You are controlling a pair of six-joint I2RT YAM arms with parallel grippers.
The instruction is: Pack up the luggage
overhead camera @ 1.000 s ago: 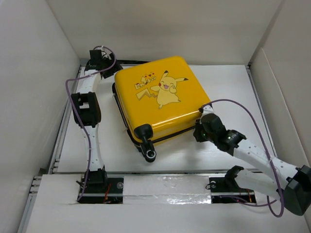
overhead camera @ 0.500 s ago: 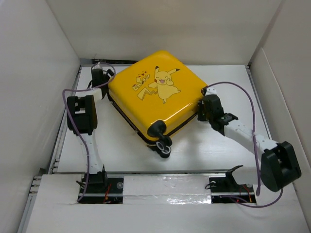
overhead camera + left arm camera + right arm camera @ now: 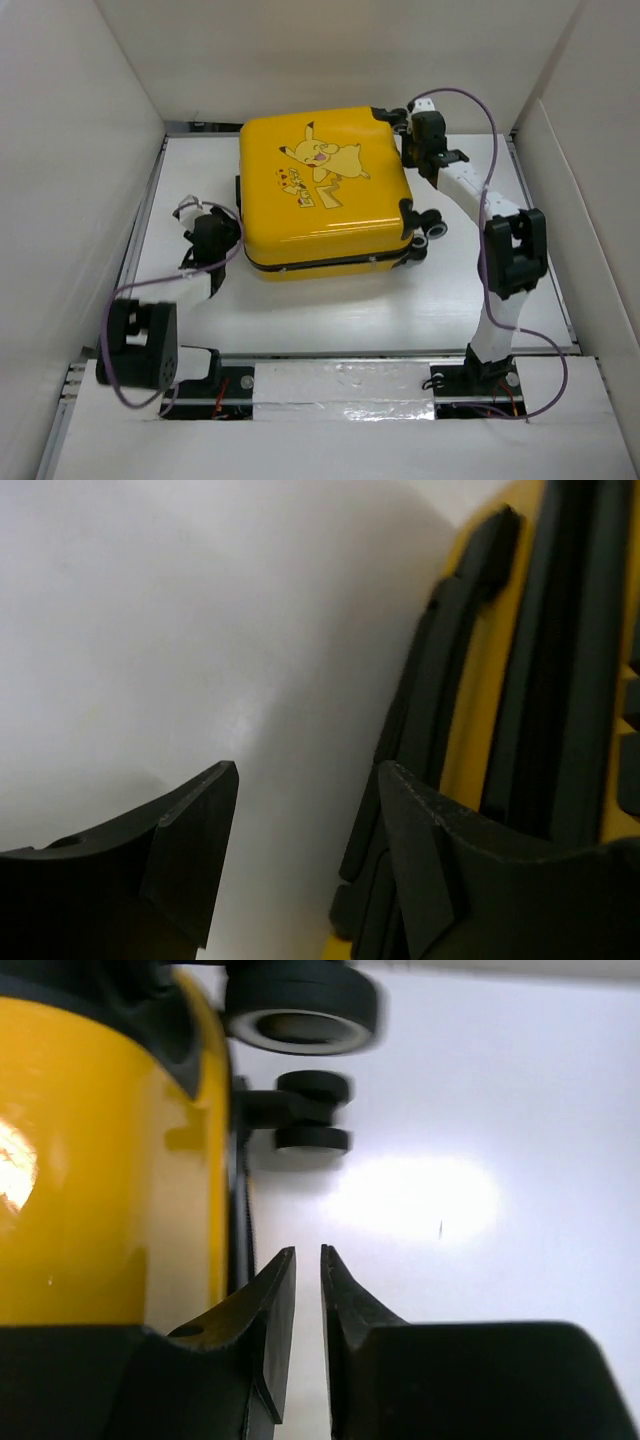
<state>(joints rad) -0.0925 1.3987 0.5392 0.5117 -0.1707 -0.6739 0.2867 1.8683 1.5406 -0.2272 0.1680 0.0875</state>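
The luggage (image 3: pixel 320 200), a yellow hard-shell suitcase with a Pikachu cartoon, lies flat and closed on the white table, its black wheels (image 3: pixel 432 228) pointing right. My left gripper (image 3: pixel 222 234) sits at its near-left corner. In the left wrist view the left gripper (image 3: pixel 308 780) is open over bare table, its right finger (image 3: pixel 420 850) beside the luggage's (image 3: pixel 470 700) black trim. My right gripper (image 3: pixel 410 150) is at the far-right corner. In the right wrist view the right gripper (image 3: pixel 308 1255) stands just apart, holding nothing, beside the luggage's yellow shell (image 3: pixel 100 1160) and a wheel (image 3: pixel 300 1005).
White walls (image 3: pixel 80 150) close in the table on the left, back and right. A metal rail with silver tape (image 3: pixel 340 385) runs along the near edge between the arm bases. Purple cables (image 3: pixel 480 100) loop from both arms.
The luggage has turned counter-clockwise, its wheels swinging from the front to the right. My left arm came from the far-left corner to the near left; my right arm went to the far right.
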